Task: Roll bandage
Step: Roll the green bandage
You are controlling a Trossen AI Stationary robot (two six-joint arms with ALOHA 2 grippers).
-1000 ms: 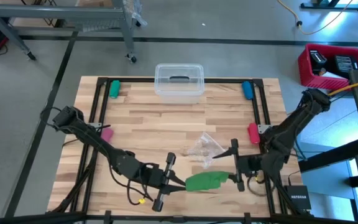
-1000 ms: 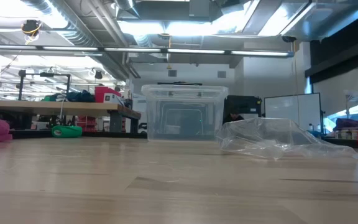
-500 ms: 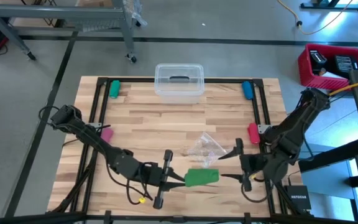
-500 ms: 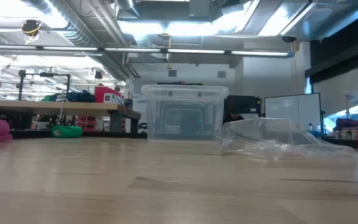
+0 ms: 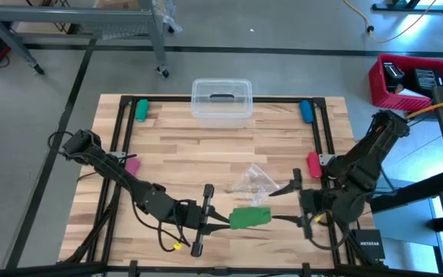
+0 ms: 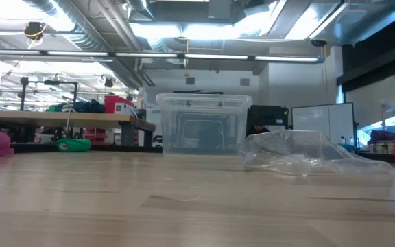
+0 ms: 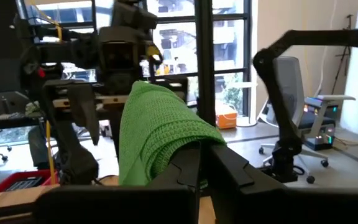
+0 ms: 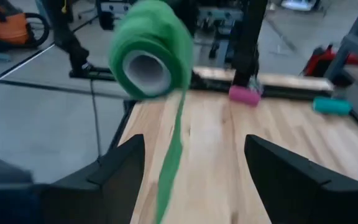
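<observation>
The bandage point(image 5: 250, 218) is a bright green roll held above the table near its front edge. The right wrist view shows it end-on point(image 8: 148, 59), with a pale core and a loose tail point(image 8: 169, 162) hanging down. My left gripper point(image 5: 223, 221) is shut on the roll's left end. My right gripper point(image 5: 274, 206) stands open just right of the roll, its fingers point(image 8: 126, 171) pointing at it without touching. The low view shows neither the grippers nor the bandage. My left gripper holds the bandage roll by its left end point(image 7: 166, 146), and the green cloth bulges up over the shut fingers point(image 7: 219, 165). The fingers come level from the table's left, along the roll's axis. The roll is lifted clear of the table, with only its tail hanging slack.
A clear plastic bag point(image 5: 254, 183) lies just behind the roll. A clear lidded box point(image 5: 221, 100) stands at the far edge. Small cylinders sit along the frame: green point(image 5: 141, 110), blue point(image 5: 306, 111), pink point(image 5: 132, 165) and red point(image 5: 313, 164). The middle of the table is bare wood.
My right gripper has risen and rolled, staying open. The bandage, which reached as far as that gripper before, is now a shorter, more compact roll in my left gripper.
</observation>
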